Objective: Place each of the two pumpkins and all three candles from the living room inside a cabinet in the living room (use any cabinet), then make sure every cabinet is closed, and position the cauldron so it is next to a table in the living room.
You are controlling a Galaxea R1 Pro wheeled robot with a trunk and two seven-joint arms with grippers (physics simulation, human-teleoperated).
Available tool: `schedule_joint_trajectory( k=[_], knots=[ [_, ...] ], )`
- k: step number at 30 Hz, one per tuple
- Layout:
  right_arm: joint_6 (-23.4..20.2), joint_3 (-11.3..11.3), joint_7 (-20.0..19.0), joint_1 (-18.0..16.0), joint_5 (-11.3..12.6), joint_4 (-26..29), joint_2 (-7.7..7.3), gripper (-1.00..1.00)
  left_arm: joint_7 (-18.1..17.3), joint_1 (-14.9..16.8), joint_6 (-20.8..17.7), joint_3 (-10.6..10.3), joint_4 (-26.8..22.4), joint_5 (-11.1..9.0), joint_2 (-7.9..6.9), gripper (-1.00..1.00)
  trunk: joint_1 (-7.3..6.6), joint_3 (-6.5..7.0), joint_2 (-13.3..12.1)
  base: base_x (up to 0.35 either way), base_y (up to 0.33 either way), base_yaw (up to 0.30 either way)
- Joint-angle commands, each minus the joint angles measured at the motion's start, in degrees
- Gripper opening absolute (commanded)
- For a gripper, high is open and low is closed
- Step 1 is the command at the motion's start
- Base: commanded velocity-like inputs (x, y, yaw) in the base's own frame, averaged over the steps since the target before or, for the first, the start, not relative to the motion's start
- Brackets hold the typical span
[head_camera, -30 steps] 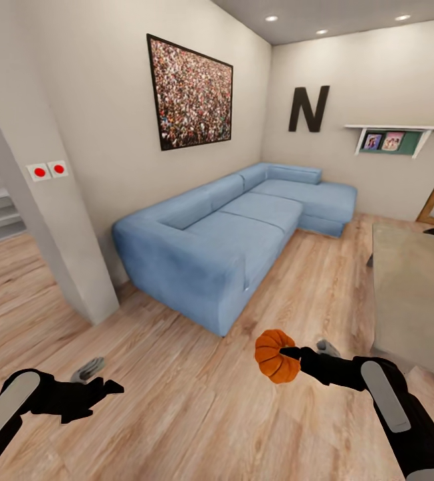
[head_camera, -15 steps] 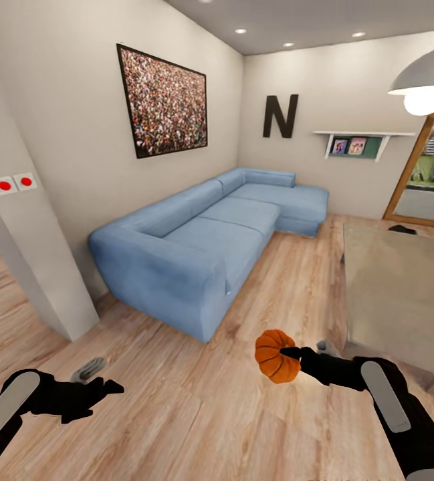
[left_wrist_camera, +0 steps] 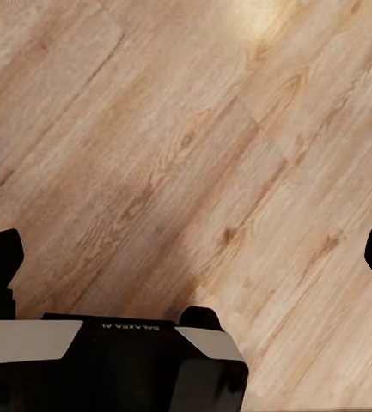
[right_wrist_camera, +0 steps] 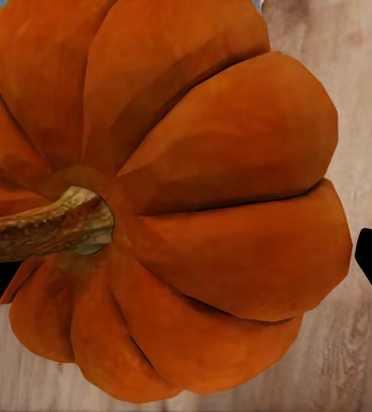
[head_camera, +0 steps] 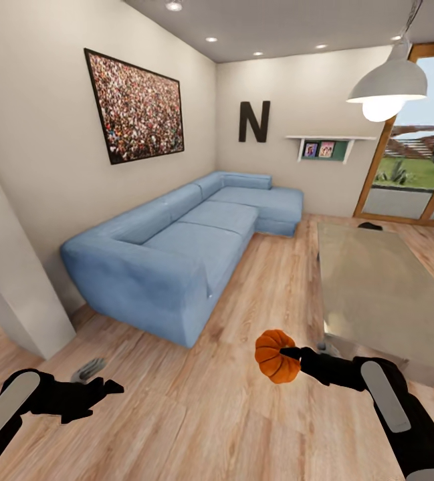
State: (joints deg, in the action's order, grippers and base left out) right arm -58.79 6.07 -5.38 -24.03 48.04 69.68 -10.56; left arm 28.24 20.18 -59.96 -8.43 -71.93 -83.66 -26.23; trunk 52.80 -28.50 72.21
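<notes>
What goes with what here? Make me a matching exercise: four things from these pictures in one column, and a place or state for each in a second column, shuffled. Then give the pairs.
Things
1. pumpkin
2. left pincer
3. sofa
4. lamp

Places or states
A. hangs from the ceiling, lit, above the glass table
B. stands along the wall under the big picture
C. gripped in the right pincer, above the wooden floor
D. open, holding nothing, over the floor

Pairs: 1-C, 2-D, 3-B, 4-A
</notes>
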Motion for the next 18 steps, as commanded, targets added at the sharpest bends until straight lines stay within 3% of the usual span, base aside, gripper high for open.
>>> schedule_joint_trajectory(
  k=[1, 18],
  knots=[
    [-0.3, 0.1, -0.5, 0.0, -0.4, -0.2, 0.01, -1.0, 0.6, 0.0, 0.0, -0.1, -0.1, -0.6, -0.07, 1.0, 0.0, 0.01, 0.0, 0.0, 0.0, -0.218],
    [-0.2, 0.1, -0.5, -0.1, -0.5, -1.1, 0.01, -1.0, 0.6, 0.0, 0.0, -0.1, -0.1, -0.6, -0.08, 1.0, 0.0, 1.16, 0.0, 0.0, 0.0, -0.218]
  ],
)
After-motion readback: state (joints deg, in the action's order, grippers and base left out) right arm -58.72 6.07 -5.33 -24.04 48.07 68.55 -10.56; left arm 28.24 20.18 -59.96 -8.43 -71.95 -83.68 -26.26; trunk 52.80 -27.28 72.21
